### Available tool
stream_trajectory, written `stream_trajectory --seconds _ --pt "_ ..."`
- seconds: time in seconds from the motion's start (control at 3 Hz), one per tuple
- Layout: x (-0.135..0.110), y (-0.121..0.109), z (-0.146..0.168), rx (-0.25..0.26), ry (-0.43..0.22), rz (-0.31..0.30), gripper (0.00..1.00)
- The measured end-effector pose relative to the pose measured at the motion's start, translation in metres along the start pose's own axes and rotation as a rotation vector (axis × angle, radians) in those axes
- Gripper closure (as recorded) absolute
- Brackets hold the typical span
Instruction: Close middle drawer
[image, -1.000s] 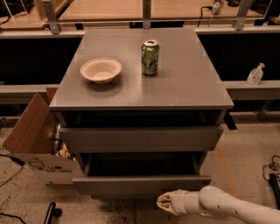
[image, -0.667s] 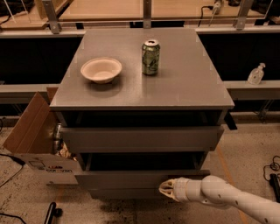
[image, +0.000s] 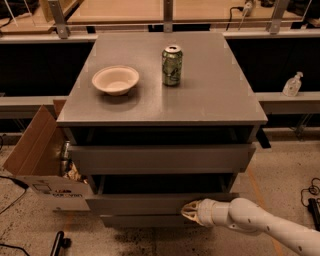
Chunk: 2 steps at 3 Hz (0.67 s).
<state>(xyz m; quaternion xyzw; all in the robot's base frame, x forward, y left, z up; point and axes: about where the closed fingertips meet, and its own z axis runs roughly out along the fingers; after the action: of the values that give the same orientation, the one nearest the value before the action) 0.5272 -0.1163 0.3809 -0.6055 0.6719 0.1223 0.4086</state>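
The middle drawer (image: 140, 204) of the grey cabinet is pulled partly out, and its dark inside shows above the flat front panel. My gripper (image: 188, 211) is low at the front right. Its white arm comes in from the lower right corner. The fingertips (image: 192, 207) rest together against the right part of the middle drawer's front panel. The top drawer (image: 160, 159) also stands slightly out. The bottom drawer (image: 140, 220) shows as a thin strip under the middle one.
On the cabinet top (image: 220, 95) stand a white bowl (image: 115, 79) and a green can (image: 171, 65). An open cardboard box (image: 35, 160) with items sits on the floor at the left. A bottle (image: 292, 84) stands on the right ledge. Cables lie on the floor at the right.
My gripper has moved forward onto the middle drawer's front. The drawer front has slid back toward the cabinet and sticks out less than before.
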Motion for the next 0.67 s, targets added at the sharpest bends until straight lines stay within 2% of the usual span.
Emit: stream_trajectory --seconds 0.67 --pt "0.0025 -0.0256 0.0074 0.062 -0.022 0.01 1.0"
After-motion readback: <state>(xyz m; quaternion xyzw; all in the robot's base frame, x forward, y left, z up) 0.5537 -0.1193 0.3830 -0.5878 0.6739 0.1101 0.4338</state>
